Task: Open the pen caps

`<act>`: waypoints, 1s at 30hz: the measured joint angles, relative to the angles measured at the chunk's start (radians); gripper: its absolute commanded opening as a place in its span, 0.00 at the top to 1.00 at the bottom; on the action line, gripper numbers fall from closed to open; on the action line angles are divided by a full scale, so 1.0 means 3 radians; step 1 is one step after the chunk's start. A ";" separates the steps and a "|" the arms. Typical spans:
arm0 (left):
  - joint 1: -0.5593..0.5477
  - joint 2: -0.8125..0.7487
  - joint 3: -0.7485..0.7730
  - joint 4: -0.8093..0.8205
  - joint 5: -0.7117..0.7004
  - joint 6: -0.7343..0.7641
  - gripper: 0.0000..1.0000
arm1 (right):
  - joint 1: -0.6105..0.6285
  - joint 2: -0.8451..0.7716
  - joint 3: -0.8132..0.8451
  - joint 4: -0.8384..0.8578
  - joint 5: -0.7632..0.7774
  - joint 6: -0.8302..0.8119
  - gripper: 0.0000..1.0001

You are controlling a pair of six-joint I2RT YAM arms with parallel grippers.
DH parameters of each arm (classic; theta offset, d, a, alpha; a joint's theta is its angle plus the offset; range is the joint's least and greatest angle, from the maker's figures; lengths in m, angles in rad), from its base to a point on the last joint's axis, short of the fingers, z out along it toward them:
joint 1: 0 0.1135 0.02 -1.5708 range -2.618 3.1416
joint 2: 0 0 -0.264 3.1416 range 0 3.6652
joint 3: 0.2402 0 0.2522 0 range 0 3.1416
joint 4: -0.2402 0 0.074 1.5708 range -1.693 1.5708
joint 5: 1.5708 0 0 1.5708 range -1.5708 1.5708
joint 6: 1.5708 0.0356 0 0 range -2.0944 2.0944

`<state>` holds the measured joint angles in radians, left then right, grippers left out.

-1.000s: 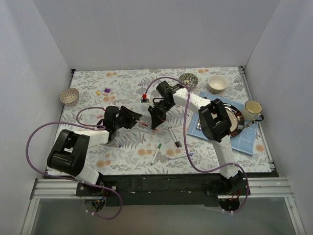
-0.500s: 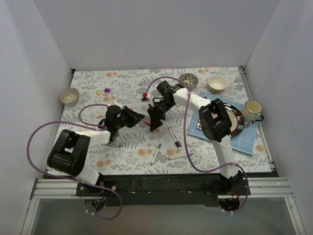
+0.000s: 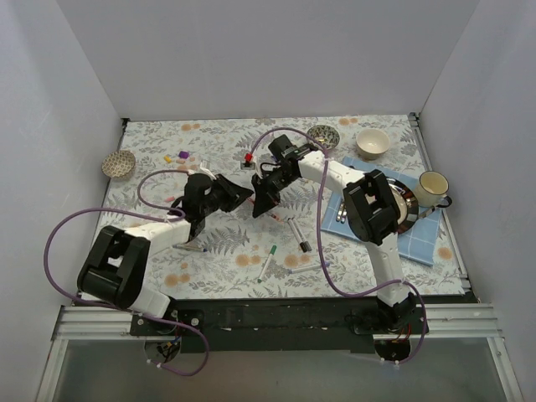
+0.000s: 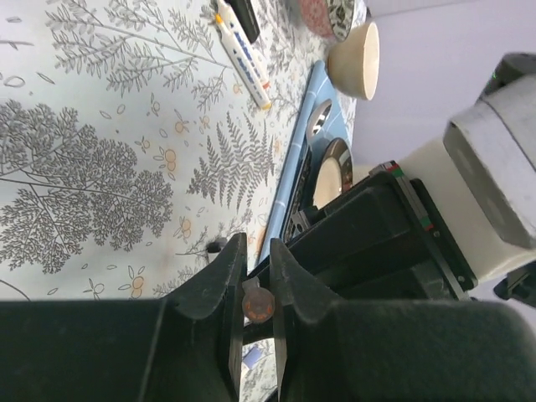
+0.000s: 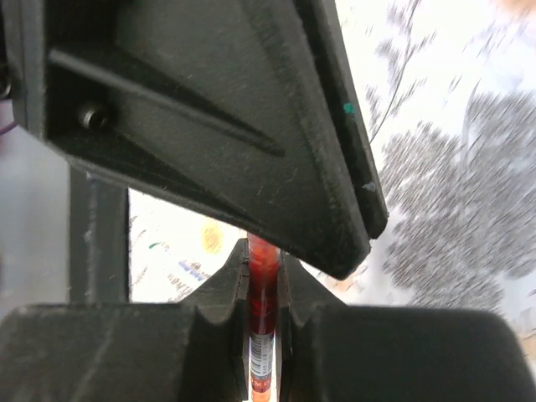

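- Two grippers meet tip to tip above mid-table: left gripper [image 3: 249, 194] and right gripper [image 3: 256, 201]
- Left fingers [image 4: 219, 289] are almost closed, pinching the red cap [image 4: 258, 305], which is seen end-on
- Right fingers [image 5: 224, 289] are clamped tight on the same red pen [image 5: 261, 322]; its red barrel [image 5: 261, 364] runs back toward the wrist
- Long axis: runs from one gripper to the other, so separation is judged to need a straight pull apart along it

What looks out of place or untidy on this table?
Nothing looks spilled or broken. Only small disorder: a purple cap and a yellow cap lie loose at the far left, and a green-capped pen lies askew near the front.
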<state>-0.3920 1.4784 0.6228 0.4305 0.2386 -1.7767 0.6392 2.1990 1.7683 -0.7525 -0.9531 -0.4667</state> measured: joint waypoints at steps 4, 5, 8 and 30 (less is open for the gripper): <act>0.0326 -0.0074 0.0197 -0.0237 -0.0065 -0.0037 1.00 | 0.0010 -0.0056 -0.0025 0.0141 0.0019 -0.0029 0.99; 0.0507 -0.0072 0.0301 -0.0278 -0.0172 -0.0039 1.00 | 0.0008 -0.0075 -0.0062 0.0086 0.0005 -0.0032 0.99; 0.0978 -0.0071 0.0682 -0.0413 -0.0462 0.0000 1.00 | -0.0010 -0.0090 -0.0120 -0.0033 -0.0017 -0.0052 0.99; 0.1803 0.1317 0.1849 -0.1656 -0.0484 0.0484 0.96 | -0.0389 -0.0425 -0.0334 0.0015 0.0061 -0.0085 0.99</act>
<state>0.1490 1.8736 1.1774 -0.0662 0.0933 -1.6314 0.5224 2.0716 1.6680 -0.7479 -0.9348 -0.4923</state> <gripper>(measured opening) 0.130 0.156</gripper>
